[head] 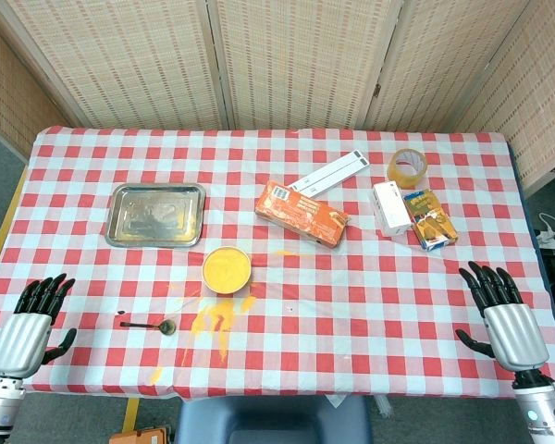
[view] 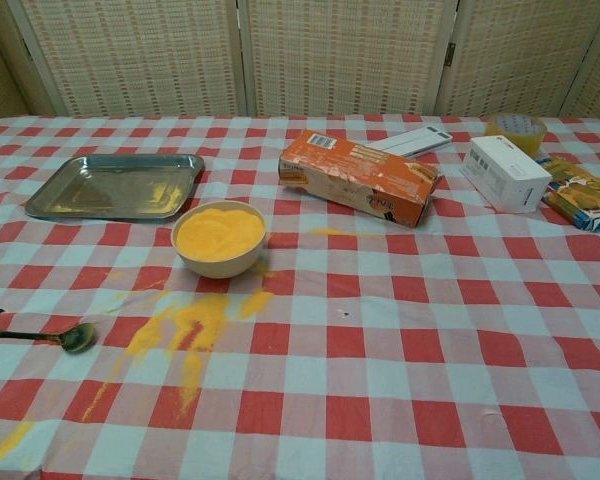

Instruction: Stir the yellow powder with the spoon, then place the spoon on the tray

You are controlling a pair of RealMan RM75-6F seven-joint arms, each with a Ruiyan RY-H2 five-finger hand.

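Yellow powder [view: 218, 233] fills bowl [view: 220, 262] beyond spoon [head: 150, 325], right of empty, spread left hand [head: 32, 319]; right hand [head: 505, 314] likewise empty; careless stirring risks further spillage.

Left hand [head: 30, 326]: at the near left table edge, back up, fingers spread and pointing forward, holding nothing.
Right hand [head: 505, 314]: at the near right edge, back up, fingers spread, holding nothing.
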